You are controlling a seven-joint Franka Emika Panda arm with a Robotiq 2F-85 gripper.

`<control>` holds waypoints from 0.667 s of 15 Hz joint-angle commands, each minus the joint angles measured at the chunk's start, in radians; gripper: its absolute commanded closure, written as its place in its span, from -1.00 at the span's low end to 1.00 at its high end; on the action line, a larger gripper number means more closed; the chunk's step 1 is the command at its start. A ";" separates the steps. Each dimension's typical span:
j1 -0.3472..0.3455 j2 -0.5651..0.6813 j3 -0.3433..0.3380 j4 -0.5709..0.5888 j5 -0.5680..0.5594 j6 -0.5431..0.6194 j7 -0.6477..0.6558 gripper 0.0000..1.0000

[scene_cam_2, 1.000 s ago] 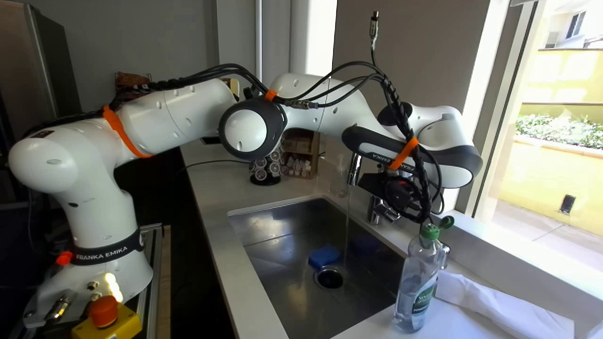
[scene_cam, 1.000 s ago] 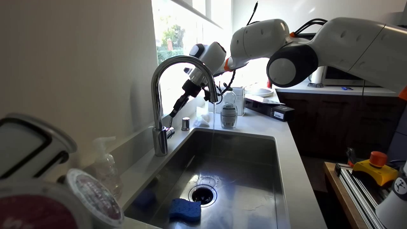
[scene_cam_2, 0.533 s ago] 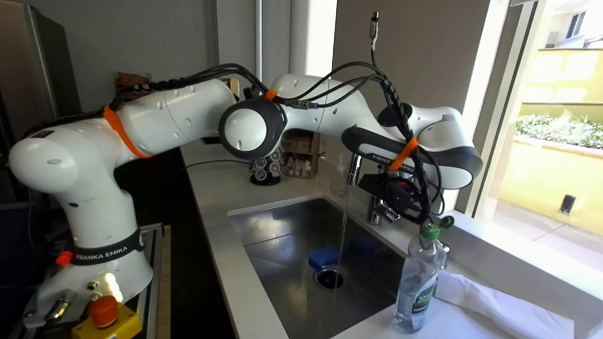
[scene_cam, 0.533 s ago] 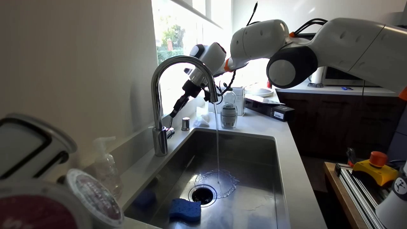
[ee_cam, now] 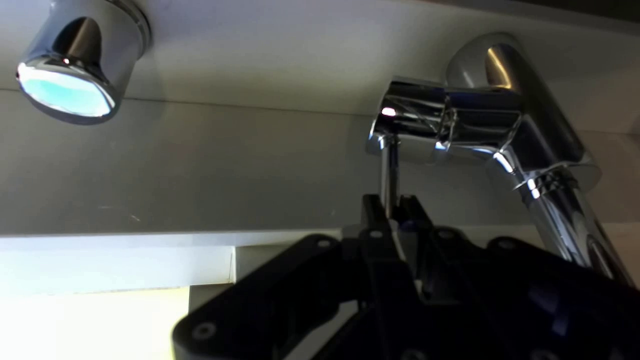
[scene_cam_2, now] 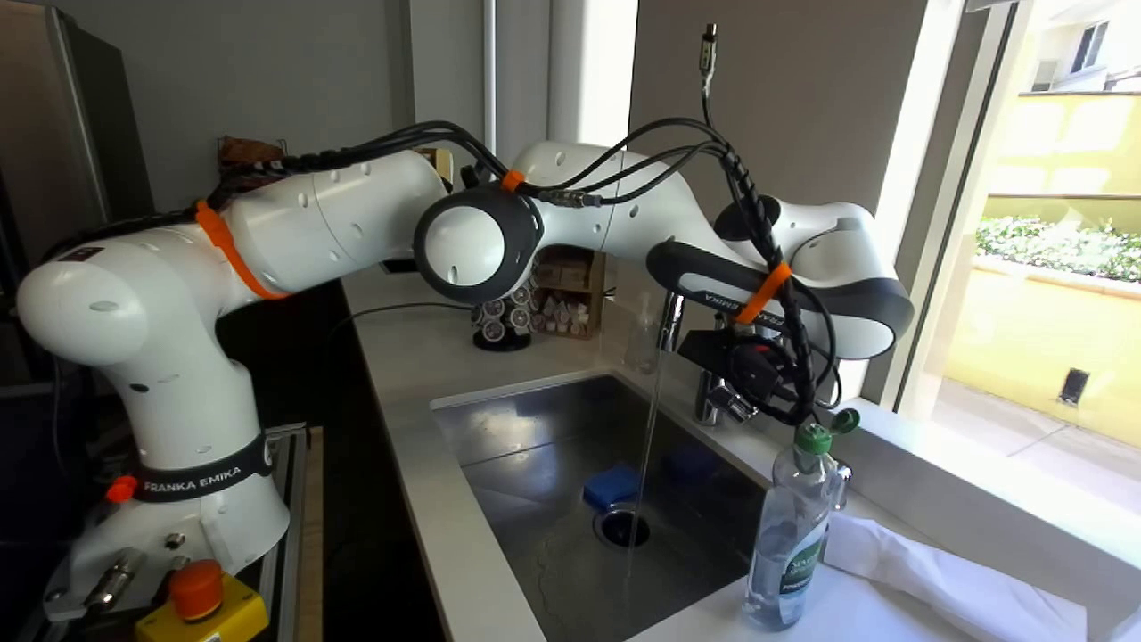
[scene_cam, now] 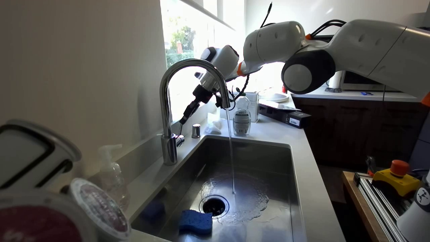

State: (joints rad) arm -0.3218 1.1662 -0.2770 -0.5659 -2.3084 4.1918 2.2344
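Kitchen counter (scene_cam: 314, 191) | sink (scene_cam: 258, 151): blue sponge (scene_cam: 196, 222), running water (scene_cam: 230, 148) | soap bottle (scene_cam_2: 789, 535): clear liquid (scene_cam_2: 768, 563) | claw (ee_cam: 390, 206): clamped on faucet lever (ee_cam: 389, 170)

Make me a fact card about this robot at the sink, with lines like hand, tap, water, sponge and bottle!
Hand: shut on a thin metal lever
Tap: shiny, tall and curved
Water: running, landing beside the drain
Sponge: blue, in the sink, right by the drain
Bottle: see-through, standing on the counter, green cap flipped open
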 commanded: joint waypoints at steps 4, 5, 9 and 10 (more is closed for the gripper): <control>-0.013 0.022 -0.058 0.047 0.014 -0.029 0.032 0.94; -0.011 0.021 -0.063 0.047 0.021 -0.028 0.031 0.94; -0.012 0.018 -0.064 0.049 0.021 -0.026 0.029 0.94; -0.012 0.018 -0.064 0.050 0.021 -0.026 0.029 0.94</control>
State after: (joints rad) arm -0.3176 1.1716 -0.3019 -0.5644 -2.2837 4.1918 2.2365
